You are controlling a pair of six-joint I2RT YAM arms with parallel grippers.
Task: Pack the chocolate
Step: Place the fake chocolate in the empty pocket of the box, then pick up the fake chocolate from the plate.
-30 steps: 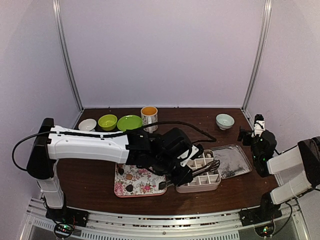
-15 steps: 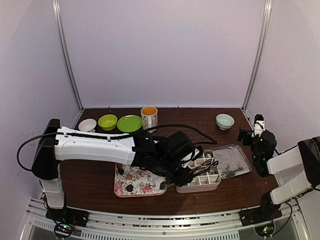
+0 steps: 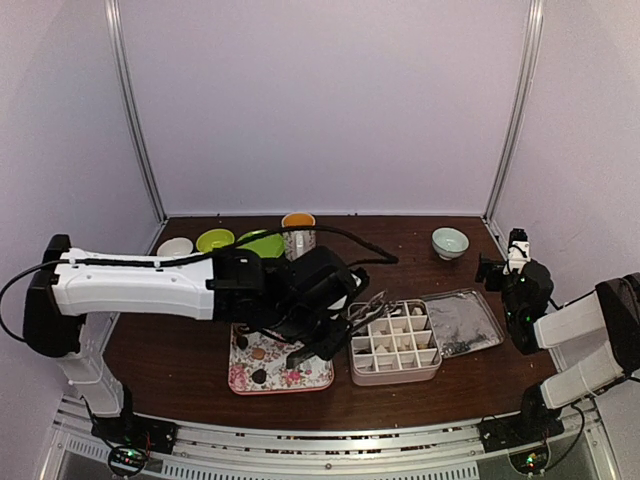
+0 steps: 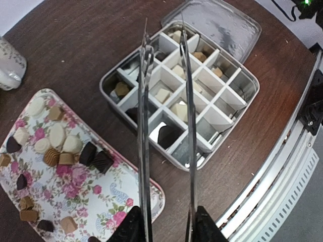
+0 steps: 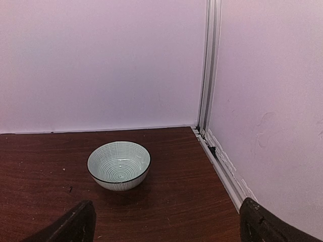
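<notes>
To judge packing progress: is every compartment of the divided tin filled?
No: several compartments of the divided tin are bare, and only some hold a chocolate.

The tray (image 4: pixel 101 199) is white, strewn with pink roses and green leaves. The chocolates (image 4: pixel 65 151) are dark brown, tan and creamy white. The box (image 4: pixel 252 86) is silver-grey metal with white dividers, and its lid (image 4: pixel 227 27) is dull silver. The tongs (image 4: pixel 187 101) are shiny steel. The table (image 4: pixel 75 55) is dark reddish-brown wood grain. The bowl (image 5: pixel 119 165) is pale, ringed with fine teal lines and dark-rimmed.
</notes>
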